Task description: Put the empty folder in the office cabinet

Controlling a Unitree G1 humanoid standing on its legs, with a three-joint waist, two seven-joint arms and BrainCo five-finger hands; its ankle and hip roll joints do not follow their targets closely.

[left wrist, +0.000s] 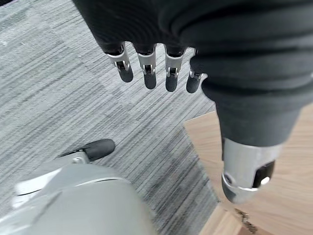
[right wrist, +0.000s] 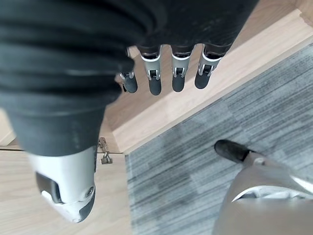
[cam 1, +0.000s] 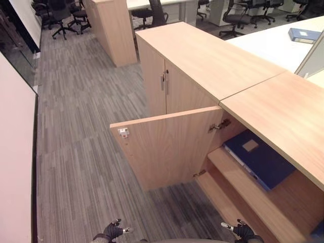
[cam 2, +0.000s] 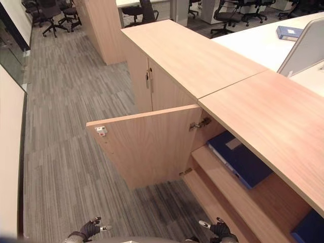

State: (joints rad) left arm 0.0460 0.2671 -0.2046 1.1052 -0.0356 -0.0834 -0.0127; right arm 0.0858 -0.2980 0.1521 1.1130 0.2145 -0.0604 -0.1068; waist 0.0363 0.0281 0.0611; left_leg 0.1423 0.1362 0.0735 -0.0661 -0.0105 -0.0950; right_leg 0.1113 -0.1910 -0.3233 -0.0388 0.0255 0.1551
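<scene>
Eye views: cabinet (cam 1: 212, 76) door (cam 1: 167, 149) open; blue folder (cam 1: 258, 159) lies flat on upper shelf (cam 1: 253, 195), at 3 o'clock. Left robot hand (cam 1: 112, 231) at 7, right robot hand (cam 1: 243, 231) at 5, both low over carpet (cam 1: 81, 152).
L wrist: fingers (left wrist: 149, 76) straight, relaxed, empty.
R wrist: fingers (right wrist: 155, 81) straight, empty.

**Hands seen up close**

Each hand, left hand (left wrist: 156, 58) and right hand (right wrist: 161, 63), is wrapped in a dark ribbed cover. Silver fingers (left wrist: 146, 68) are capped with dark tips; a stout silver thumb (right wrist: 66, 188) is set apart.
</scene>
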